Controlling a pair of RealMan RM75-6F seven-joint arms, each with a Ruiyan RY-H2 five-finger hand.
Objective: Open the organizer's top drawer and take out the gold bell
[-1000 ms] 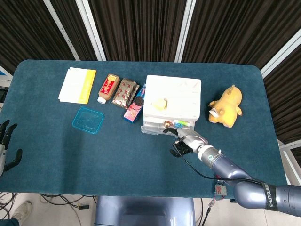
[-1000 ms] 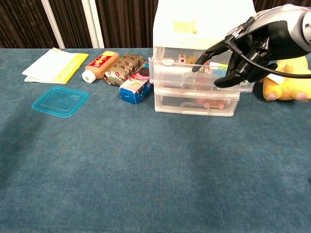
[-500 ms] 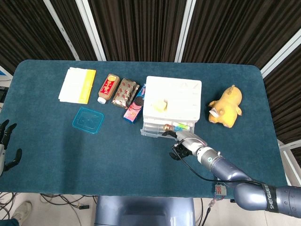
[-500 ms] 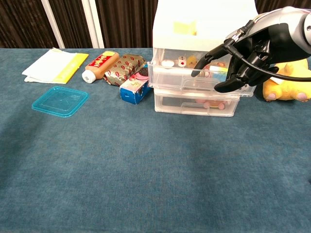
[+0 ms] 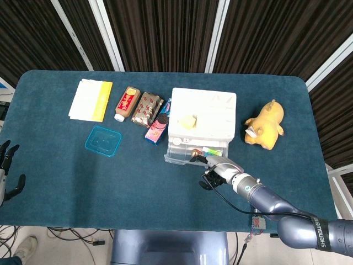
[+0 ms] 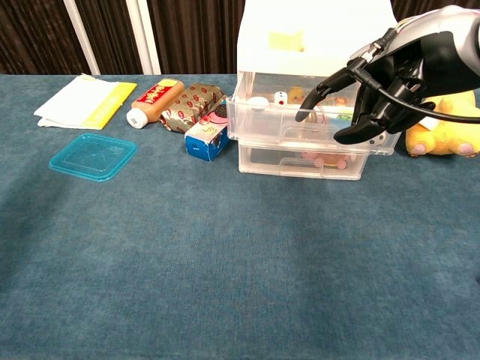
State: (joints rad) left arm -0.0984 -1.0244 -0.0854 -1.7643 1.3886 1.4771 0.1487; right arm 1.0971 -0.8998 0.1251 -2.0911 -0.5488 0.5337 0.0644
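Observation:
The white organizer stands mid-table, and its clear top drawer is pulled partly out toward the front. My right hand hooks its fingers over the drawer's front wall; in the chest view the hand covers the drawer's right part. A small gold-brown round thing, seemingly the bell, lies in the drawer just by my fingertips. Other small items in the drawer include a die. My left hand hangs off the table's left edge, fingers apart and holding nothing.
A yellow plush toy sits right of the organizer. To its left lie a cookie box, a snack packet, a brown bottle, a white and yellow booklet and a blue lid.
The top drawer has slid further out toward the table's front, and my right hand has drawn back with it. The left hand has not moved.

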